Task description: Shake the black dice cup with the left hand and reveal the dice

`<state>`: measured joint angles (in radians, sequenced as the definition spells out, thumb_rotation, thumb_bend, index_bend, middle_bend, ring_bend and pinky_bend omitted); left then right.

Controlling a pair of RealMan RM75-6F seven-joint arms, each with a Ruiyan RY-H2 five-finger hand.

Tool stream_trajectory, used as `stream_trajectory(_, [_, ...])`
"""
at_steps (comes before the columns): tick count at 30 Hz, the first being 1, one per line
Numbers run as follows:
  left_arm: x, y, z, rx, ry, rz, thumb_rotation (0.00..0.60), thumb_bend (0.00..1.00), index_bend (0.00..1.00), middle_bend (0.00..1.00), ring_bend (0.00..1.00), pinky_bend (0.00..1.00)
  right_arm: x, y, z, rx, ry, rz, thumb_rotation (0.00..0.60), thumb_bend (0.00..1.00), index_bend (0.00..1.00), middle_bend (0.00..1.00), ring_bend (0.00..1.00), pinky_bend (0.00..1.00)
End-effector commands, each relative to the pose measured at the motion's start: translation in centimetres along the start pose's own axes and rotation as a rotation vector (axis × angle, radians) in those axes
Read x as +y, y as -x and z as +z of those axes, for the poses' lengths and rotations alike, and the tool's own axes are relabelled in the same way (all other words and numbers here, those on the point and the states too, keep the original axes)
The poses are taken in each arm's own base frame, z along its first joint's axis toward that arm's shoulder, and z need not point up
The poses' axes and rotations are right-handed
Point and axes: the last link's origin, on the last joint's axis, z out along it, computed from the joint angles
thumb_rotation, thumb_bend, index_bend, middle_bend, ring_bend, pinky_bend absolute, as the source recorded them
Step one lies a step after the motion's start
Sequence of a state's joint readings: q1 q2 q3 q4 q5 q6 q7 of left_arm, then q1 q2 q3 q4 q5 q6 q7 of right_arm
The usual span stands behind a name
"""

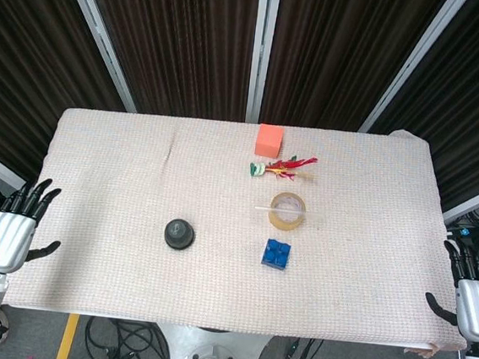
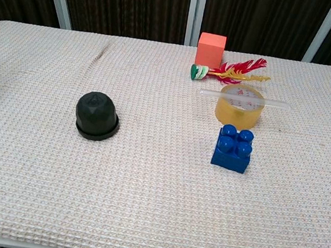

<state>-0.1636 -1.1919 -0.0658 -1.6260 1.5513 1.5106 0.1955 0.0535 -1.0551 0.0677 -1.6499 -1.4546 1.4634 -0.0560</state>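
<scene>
Your black dice cup sits mouth-down on its base on the cloth-covered surface, left of centre and toward the near edge, with nothing touching it. Your left hand hangs off the surface's left edge, fingers spread and holding nothing, well apart from the cup. Your right hand hangs off the right edge in the same way, fingers apart and empty. To the right of the cup you have a blue toy brick, a roll of tape with a clear tube lying across it, a feathered shuttlecock, and an orange block at the far side.
</scene>
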Motion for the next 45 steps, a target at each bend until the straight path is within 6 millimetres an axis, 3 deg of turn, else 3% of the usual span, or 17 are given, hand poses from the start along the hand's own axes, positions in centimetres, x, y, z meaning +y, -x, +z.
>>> stream_trajectory(1, [-0.1,0.1,0.0,-0.011,-0.002,-0.006,0.600,0.00,0.12,0.05,0.02,0.20,0.0,-0.1,0.0,-0.001,0.005,0.000,0.600,0.13,0.00,0.00,0.00,0.00])
stream_trajectory(18, [1.5,0.8,0.8,-0.076,0.052,-0.029,0.600,0.00,0.12,0.07,0.02,0.23,-0.2,-0.2,-0.1,-0.001,-0.021,-0.003,0.600,0.13,0.00,0.00,0.00,0.00])
stream_trajectory(32, [7.2,3.8,5.1,-0.258,0.198,-0.185,0.600,0.00,0.12,0.09,0.02,0.24,-0.4,0.2,0.4,-0.017,-0.024,-0.001,0.600,0.13,0.00,0.00,0.00,0.00])
stream_trajectory(38, [10.5,6.7,7.3,-0.296,0.267,-0.197,0.600,0.00,0.12,0.11,0.02,0.24,-0.4,0.2,0.6,-0.020,-0.017,-0.006,0.600,0.13,0.00,0.00,0.00,0.00])
stream_trajectory(45, [13.2,9.0,9.1,-0.358,0.298,-0.236,0.600,0.00,0.12,0.11,0.02,0.24,-0.5,-0.1,0.7,-0.007,-0.014,-0.006,0.600,0.13,0.00,0.00,0.00,0.00])
